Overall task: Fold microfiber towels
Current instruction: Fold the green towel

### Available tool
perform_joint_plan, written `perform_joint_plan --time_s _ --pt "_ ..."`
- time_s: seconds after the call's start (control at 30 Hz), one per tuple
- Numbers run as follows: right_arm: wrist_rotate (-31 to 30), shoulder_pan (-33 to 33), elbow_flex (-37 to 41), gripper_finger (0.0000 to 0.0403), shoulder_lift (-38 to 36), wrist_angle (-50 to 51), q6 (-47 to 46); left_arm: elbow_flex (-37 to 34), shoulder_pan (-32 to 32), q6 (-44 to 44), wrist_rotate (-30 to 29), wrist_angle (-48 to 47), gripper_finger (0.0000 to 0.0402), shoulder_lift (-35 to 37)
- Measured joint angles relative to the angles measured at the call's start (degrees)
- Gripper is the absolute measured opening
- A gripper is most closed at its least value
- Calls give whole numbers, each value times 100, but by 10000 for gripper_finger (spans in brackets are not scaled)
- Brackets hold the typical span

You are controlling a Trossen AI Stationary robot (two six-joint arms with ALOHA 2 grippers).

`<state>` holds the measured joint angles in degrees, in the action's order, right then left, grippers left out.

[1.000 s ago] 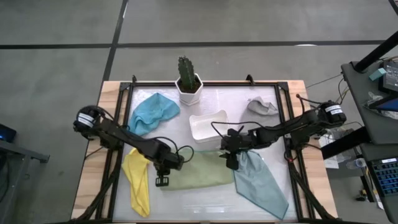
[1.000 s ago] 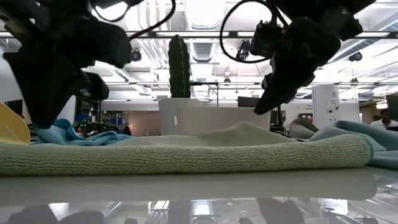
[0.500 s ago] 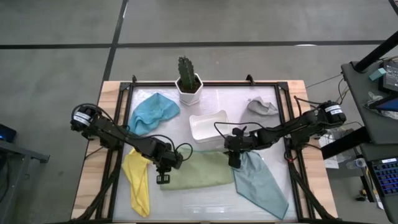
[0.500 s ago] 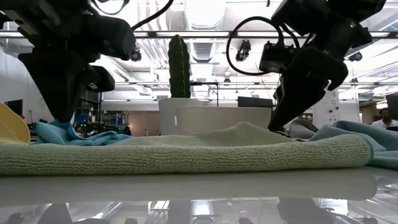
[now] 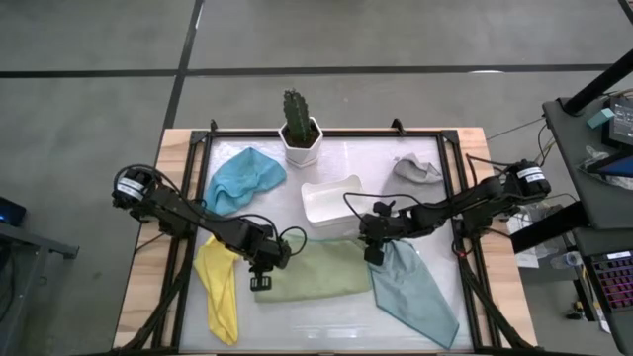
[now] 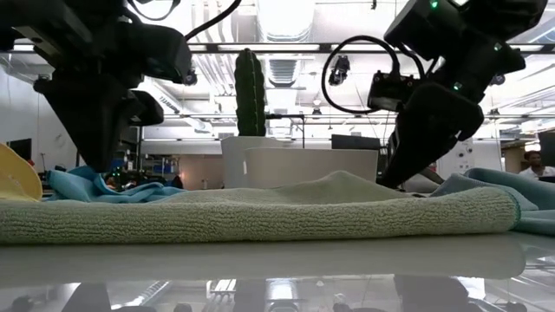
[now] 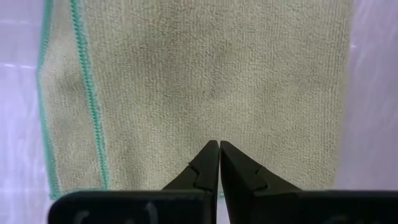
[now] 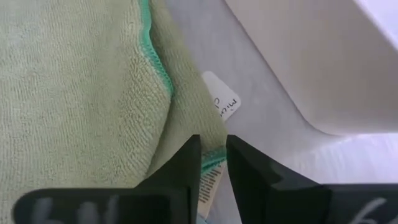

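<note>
- Since a second ago, your right gripper has come down from above the olive green towel onto its right-hand corner, its jaws narrowing on the way; your left gripper has barely shifted.
- You have one towel part-done: the olive green one lies as a flat band at the front middle of the table, and looks folded once already.
- Its long axis runs left to right across the table, one short end toward each arm.
- Four towels are left for you: bright blue towel at back left, yellow towel at front left, pale teal towel at front right, grey towel at back right.
- Your right jaws stand narrowly apart astride the green-stitched corner by its label; you cannot yet call it a grip.
- Your left jaws are shut, empty, tips over the left end.
</note>
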<state>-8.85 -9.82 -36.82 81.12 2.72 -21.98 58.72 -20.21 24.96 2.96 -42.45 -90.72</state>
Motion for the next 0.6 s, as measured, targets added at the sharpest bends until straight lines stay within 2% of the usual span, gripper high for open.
perform_joint_plan --time_s 0.2,0.33,0.43,0.53,0.6 --pt "397 2 65 21 -2 -179 25 4 0 -3 -37 2 0 0" --pt "1265 -2 65 9 -2 -190 383 2 -2 -7 -87 4 0 0" --pt "1626 -67 65 8 -2 -219 608 16 0 -14 -214 15 0 0" --pt "1757 -94 65 8 -2 -225 691 10 0 -14 -256 88 0 0" --pt "1490 -94 65 8 -9 -165 508 0 0 3 -258 164 0 0"
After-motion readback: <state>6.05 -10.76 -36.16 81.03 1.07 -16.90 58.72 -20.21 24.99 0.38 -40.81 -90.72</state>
